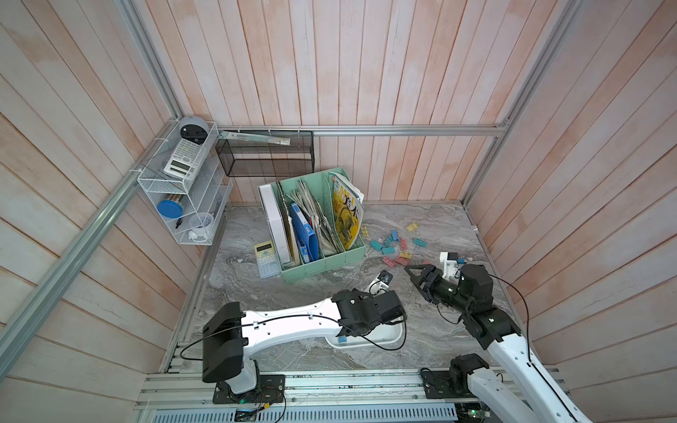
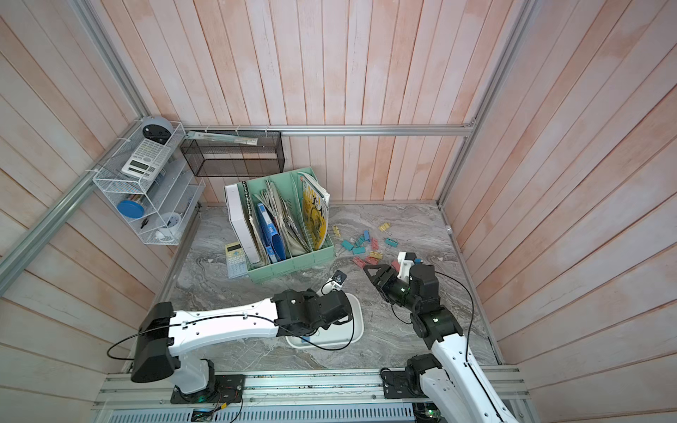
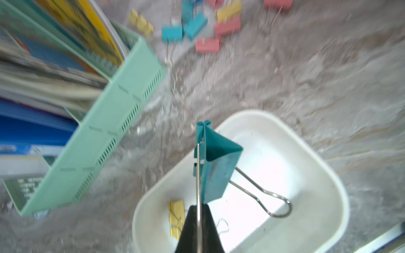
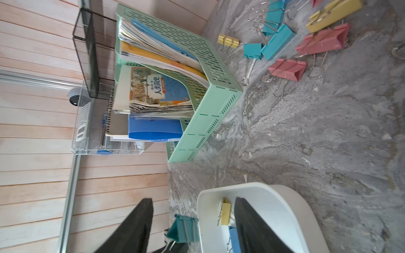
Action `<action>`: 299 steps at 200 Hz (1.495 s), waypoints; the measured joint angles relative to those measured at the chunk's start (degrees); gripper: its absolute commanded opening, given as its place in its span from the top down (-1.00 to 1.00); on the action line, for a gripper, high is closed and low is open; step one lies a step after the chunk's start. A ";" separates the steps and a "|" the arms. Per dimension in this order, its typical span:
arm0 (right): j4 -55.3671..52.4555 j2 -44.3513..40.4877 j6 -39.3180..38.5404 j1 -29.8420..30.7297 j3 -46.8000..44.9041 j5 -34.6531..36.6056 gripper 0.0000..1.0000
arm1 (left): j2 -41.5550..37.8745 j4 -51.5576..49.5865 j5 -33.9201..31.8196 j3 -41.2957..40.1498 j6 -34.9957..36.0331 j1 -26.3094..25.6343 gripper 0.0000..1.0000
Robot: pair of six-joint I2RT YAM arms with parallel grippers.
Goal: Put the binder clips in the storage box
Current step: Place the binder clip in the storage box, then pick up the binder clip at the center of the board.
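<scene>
Nearest, the left gripper (image 3: 198, 211) pinches a teal clip (image 3: 219, 166) by one wire handle over the storage box (image 3: 328, 175) — a yellow clip (image 3: 176, 216) lies inside. Beyond, the right gripper (image 4: 192, 200) stands wide, empty; farther, loose binder clips (image 1: 392, 249) scatter right of the organizer (image 1: 329, 256).

The book cover (image 4: 160, 87) in the green file organizer (image 4: 210, 114) reads "人类简史".

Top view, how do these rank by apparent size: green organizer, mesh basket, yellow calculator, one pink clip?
Largest to smallest:
1. green organizer
2. mesh basket, which hangs higher, likely nearer the camera, so flattered
3. yellow calculator
4. pink clip
</scene>
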 measured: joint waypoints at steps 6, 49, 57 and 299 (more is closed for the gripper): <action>0.02 0.66 -0.20 0.00 -0.07 -0.15 -0.30 | 2.19 -2.21 0.90 0.50 -1.70 0.20 0.99; -0.04 0.92 -1.55 0.00 -0.72 -1.09 -0.30 | 11.21 -6.97 6.49 0.59 -7.41 4.98 0.93; -0.50 0.48 -1.90 0.00 -0.85 -1.18 -0.30 | 11.50 -7.08 6.95 0.59 -8.11 6.21 0.88; 3.45 35.34 6.34 4.61 11.34 21.75 -0.25 | -40.52 65.16 -2.60 -59.45 8.59 31.63 -1.00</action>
